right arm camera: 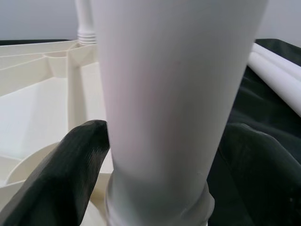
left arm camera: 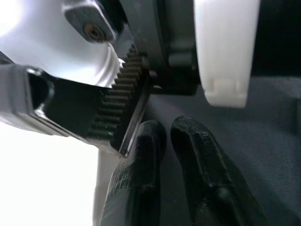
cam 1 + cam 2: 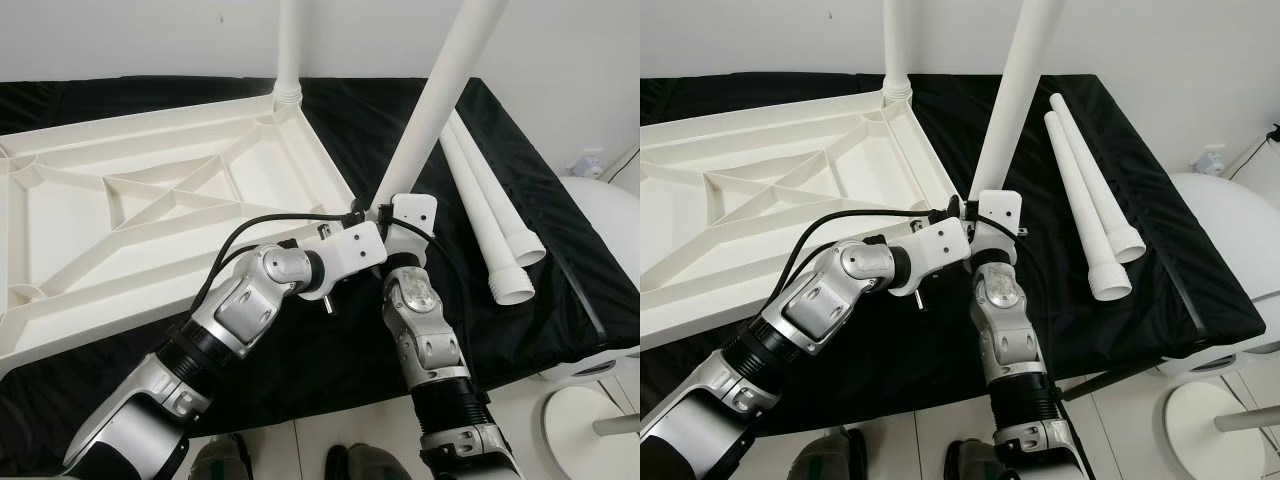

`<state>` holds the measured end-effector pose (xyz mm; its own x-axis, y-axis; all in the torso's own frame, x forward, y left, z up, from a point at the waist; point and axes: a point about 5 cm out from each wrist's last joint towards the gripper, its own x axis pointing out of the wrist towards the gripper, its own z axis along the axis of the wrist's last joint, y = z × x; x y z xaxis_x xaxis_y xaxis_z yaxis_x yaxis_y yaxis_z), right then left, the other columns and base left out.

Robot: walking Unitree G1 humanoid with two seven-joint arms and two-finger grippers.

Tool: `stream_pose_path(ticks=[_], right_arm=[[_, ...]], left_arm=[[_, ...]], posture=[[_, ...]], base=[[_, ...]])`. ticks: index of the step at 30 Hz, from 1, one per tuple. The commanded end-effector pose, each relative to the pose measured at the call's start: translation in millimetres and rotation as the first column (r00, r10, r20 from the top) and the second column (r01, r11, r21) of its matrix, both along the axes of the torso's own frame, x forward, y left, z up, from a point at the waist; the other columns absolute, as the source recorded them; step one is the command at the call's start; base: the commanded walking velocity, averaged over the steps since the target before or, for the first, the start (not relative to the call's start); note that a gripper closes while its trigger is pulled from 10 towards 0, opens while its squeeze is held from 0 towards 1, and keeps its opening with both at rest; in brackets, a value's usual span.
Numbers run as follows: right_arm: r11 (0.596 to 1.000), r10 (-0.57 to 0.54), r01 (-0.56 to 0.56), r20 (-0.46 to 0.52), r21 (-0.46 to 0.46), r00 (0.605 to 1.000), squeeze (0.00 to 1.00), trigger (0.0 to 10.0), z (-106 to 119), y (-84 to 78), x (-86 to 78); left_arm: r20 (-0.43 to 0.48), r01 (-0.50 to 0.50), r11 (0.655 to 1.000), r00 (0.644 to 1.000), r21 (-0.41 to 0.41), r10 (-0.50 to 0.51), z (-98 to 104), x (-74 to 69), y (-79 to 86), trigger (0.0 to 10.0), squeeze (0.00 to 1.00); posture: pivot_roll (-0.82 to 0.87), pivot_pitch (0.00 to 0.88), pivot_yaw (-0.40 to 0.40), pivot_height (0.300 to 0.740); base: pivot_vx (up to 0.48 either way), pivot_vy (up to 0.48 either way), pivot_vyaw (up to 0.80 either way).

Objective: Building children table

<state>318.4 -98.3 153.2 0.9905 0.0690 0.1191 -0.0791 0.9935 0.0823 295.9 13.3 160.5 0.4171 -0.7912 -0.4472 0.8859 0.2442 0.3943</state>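
From the head views, the white ribbed plastic tabletop (image 3: 130, 215) is seen lying upside down on the black cloth-covered surface (image 3: 560, 250), one white tubular leg (image 3: 288, 50) already standing upright in its far corner. A second white plastic leg (image 3: 440, 95) is being held leaning at the near corner, and that lean is judged the main risk: if it is pushed home while tilted, the socket could be missed or the tabletop levered up. Two spare white legs (image 3: 1090, 200) are laid side by side near the surface's right edge; a wide swing could roll them off. The tabletop's left end reaches the surface's left edge, so little room is left there.

In the left wrist view, the left pincer (image 2: 167, 155) is shown nearly closed on nothing, its fingertips beside the other arm's housing, so a collision between the arms is possible.

In the right wrist view, the right pincer (image 1: 155, 155) is seen spread around the leaning leg, one black finger (image 1: 66, 179) pressed against it just above its collar.
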Motion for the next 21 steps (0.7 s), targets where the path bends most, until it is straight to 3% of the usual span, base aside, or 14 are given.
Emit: stream_pose_path(ticks=[1, 2, 15, 16, 17, 18, 19, 21], right_arm=[[1.0, 0.018, -0.018, -0.002, 0.009, 1.0, 0.38, 10.0, -1.5, -2.5, -1.5], [1.0, 0.024, -0.024, 0.004, 0.0, 1.0, 0.0, 10.0, -1.0, -5.4, -1.5], [0.997, 0.073, -0.072, 0.032, -0.032, 0.997, 0.0, 10.0, 3.5, -23.9, 1.4], [0.997, 0.074, -0.073, 0.033, -0.031, 0.997, 0.0, 10.0, 3.6, -24.8, 1.6], [0.997, 0.077, -0.076, 0.033, -0.032, 0.996, 0.0, 10.0, 3.6, -25.6, 1.8], [0.997, 0.078, -0.077, 0.033, -0.032, 0.996, 0.0, 10.0, 3.6, -26.2, 2.0], [0.996, 0.08, -0.079, 0.033, -0.033, 0.996, 0.0, 10.0, 3.5, -26.7, 2.1], [0.996, 0.082, -0.081, 0.032, -0.035, 0.996, 0.0, 10.0, 3.3, -27.3, 2.0]], left_arm=[[0.014, 0.017, 1.0, 1.0, 0.005, -0.017, -1.2, -3.9, -3.8, 10.0, 0.0], [0.013, 0.017, 1.0, 1.0, 0.005, -0.018, -1.4, -4.0, -3.7, 10.0, 0.0], [0.016, 0.004, 1.0, 1.0, 0.003, -0.004, 5.5, 2.9, 9.0, 10.0, 0.0], [0.022, 0.002, 1.0, 1.0, -0.001, -0.002, 8.2, 4.6, 11.7, 10.0, 0.39], [0.028, 0.0, 1.0, 1.0, -0.007, 0.001, 11.6, 6.6, 14.6, 10.0, 0.84], [0.031, -0.002, 1.0, 1.0, -0.013, 0.002, 14.5, 8.0, 16.8, 10.0, 0.96], [0.032, 0.0, 1.0, 0.999, -0.023, 0.001, 17.0, 9.0, 18.6, 10.0, 1.0], [0.03, 0.006, 1.0, 1.0, -0.029, -0.005, 18.8, 9.3, 19.7, 10.0, 1.0]], posture=[[0.02, 0.059, -0.064, 0.74], [0.02, 0.058, -0.064, 0.74], [0.01, 0.066, -0.054, 0.74], [0.01, 0.067, -0.053, 0.74], [0.02, 0.069, -0.051, 0.74], [0.02, 0.07, -0.048, 0.74], [0.02, 0.07, -0.048, 0.74], [0.02, 0.071, -0.048, 0.74]], base=[[0.0, 0.0, 0.0], [0.0, 0.0, 0.0], [0.0, 0.0, 0.0], [0.0, 0.0, 0.0], [0.0, 0.0, 0.0], [0.0, 0.0, 0.0], [0.0, 0.0, 0.0], [0.0, 0.0, 0.0]])
